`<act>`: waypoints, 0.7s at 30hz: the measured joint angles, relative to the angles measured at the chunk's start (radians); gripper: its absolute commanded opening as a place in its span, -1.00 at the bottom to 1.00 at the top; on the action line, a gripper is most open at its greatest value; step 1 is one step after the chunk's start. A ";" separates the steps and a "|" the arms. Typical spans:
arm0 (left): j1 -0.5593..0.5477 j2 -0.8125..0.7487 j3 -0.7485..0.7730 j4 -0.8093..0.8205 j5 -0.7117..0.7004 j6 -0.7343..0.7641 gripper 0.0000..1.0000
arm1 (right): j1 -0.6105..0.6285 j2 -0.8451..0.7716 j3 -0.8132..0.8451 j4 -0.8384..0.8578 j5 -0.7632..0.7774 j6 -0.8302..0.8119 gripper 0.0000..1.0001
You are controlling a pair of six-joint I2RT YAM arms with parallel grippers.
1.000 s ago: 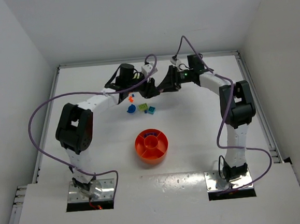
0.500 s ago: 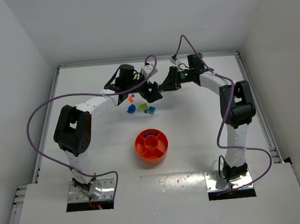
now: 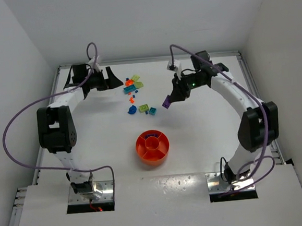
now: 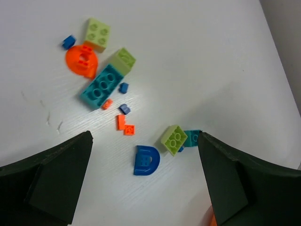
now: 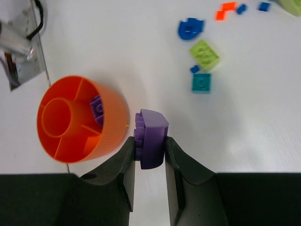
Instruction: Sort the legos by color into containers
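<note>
1. Right pincer (image 5: pixel 150 147): jaws narrow, clamped on a purple brick (image 5: pixel 151 134), one finger on each flat side. The brick's studs face left in the wrist view. The brick is held clear of the white table (image 3: pixel 90 144).

2. Orange tray (image 5: pixel 114 134): round, with a central cup ringed by wedge sections. It stands on the table below the right pincer, just left of its fingertips in the wrist view. The wedge on the side nearest that pincer holds a second purple brick (image 5: pixel 98 108).

3. Loose legos, ahead and to the right of the right pincer: blue D-shaped piece (image 5: pixel 190 28), lime square brick (image 5: pixel 205 54) and teal square plate (image 5: pixel 201 82). A tiny blue piece (image 5: pixel 194 69) lies between the last two.

4. Left pincer (image 4: pixel 145 141): jaws wide, nothing between them, raised over the table. The blue D-shaped piece lies below, between its fingertips. The lime square brick and teal square plate lie just by the right-hand finger in its wrist view.

5. Loose legos, farther ahead of the left pincer and towards its left finger:
   - long teal brick (image 4: pixel 101 86), end-on against a lime brick (image 4: pixel 123 60)
   - orange round piece (image 4: pixel 82 60), beside another lime square brick (image 4: pixel 98 34)
   - small orange pieces (image 4: pixel 124 125) and small blue bits (image 4: pixel 124 109), scattered between the long teal brick and the fingertips
</note>
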 measured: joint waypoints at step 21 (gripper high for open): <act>0.019 0.105 0.032 -0.191 -0.026 -0.008 0.99 | 0.417 -0.074 -0.144 0.011 0.219 -0.286 -1.00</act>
